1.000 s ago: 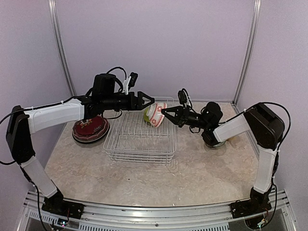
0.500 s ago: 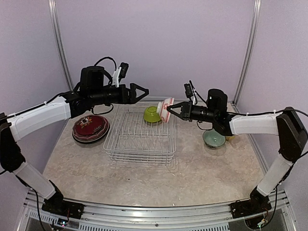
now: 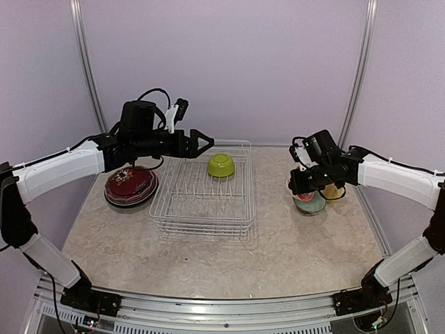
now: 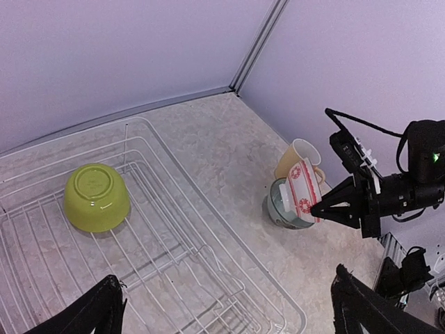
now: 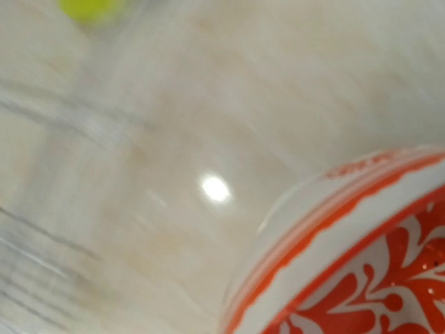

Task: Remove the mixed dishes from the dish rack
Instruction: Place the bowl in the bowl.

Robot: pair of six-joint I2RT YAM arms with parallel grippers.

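Dish rack sits below the left claw, whose jaws are wide apart and empty. A lime bowl lies upside down in the rack, ahead of that claw. The right claw is clamped on a tilted red-patterned bowl, directly over a pale green bowl on the desk.

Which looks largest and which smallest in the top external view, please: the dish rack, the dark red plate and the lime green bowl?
1. dish rack, largest by far.
2. dark red plate, clearly smaller.
3. lime green bowl, smallest; it sits slightly farther back, but the gap looks too big for that to matter.
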